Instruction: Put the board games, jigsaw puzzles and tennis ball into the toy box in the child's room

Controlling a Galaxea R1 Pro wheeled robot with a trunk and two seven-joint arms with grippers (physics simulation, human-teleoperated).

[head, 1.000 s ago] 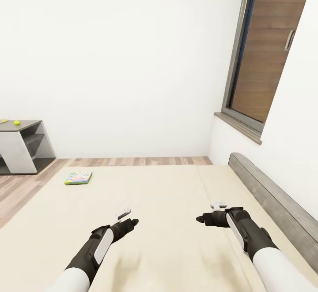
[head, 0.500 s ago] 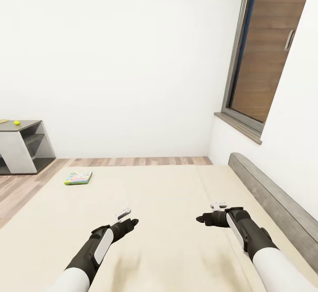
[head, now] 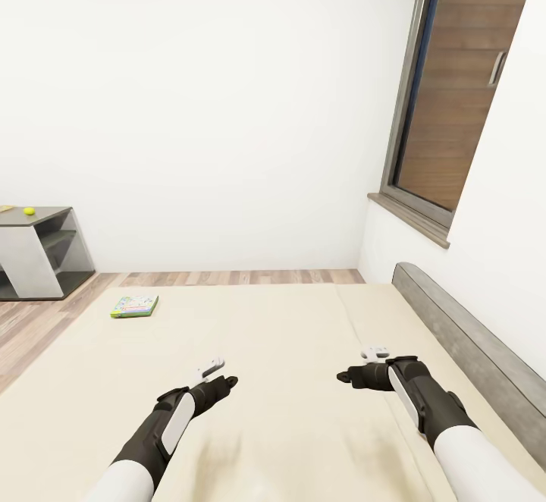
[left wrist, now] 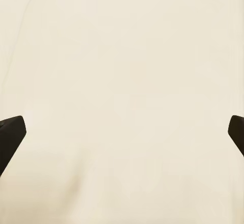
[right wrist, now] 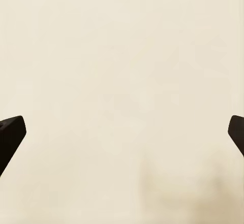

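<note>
Nothing is seen to have moved since the earlier frames: from the head camera, both arms are held over the cream bed (head: 303, 320), the left gripper (head: 216, 374) and right gripper (head: 362, 364) empty, while a green-edged board game (head: 135, 305), its lettering too small to be read, lies near the bed's far left corner and the tennis ball (head: 29, 211) sits on the grey table (head: 45, 221). At the left wrist, the fingertips (left wrist: 11, 135) are spread wide over bare bedding, and at the right wrist the fingertips (right wrist: 11, 132) are likewise parted over it.

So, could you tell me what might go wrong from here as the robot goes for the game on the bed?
1. The board game lies near the bed's far left edge, well beyond the left gripper; a stretched reach may nudge it off.
2. It lies flat on soft bedding, so open fingers may slide over it.
</note>
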